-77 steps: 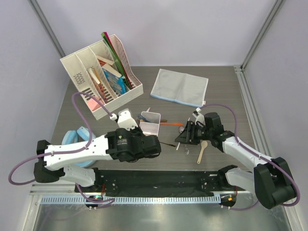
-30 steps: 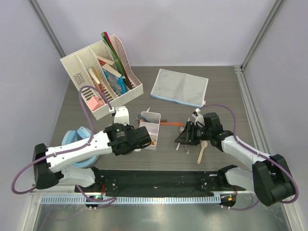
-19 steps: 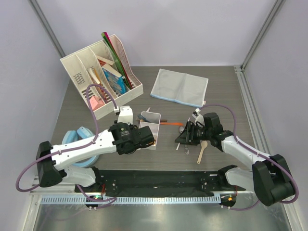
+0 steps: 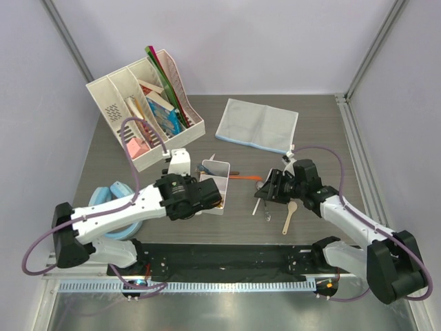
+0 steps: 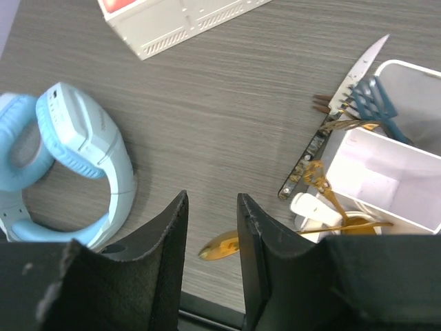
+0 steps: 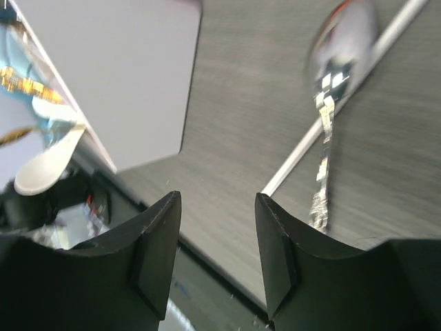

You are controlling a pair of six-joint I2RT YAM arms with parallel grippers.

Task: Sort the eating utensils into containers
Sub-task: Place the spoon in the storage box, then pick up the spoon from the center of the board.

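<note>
The white divided box [image 4: 213,181] stands at mid-table, and my left gripper [image 4: 209,198] hovers open at its near end. In the left wrist view my gripper [image 5: 212,210] holds nothing. Below its jaws lies a gold spoon [image 5: 222,245], its thin handle running right toward the box [image 5: 386,176]. A blue fork [image 5: 375,101] sits in the far compartment. A knife [image 5: 344,83], a gold fork [image 5: 346,125] and a white ceramic spoon [image 5: 311,207] lie by the box's left side. My right gripper [image 4: 263,191] is open and empty [image 6: 217,210] over a silver spoon [image 6: 339,48] and a white stick [image 6: 348,100].
A wooden spoon [image 4: 290,216] and an orange-handled piece [image 4: 245,177] lie right of the box. Blue headphones [image 5: 76,148] rest at the near left. A white file organizer [image 4: 145,114] with books stands at the back left, and a grey-blue cloth [image 4: 258,124] lies behind.
My left gripper has opened beside the box's near end and no longer grips anything. My right gripper has shifted slightly up and right, still open.
</note>
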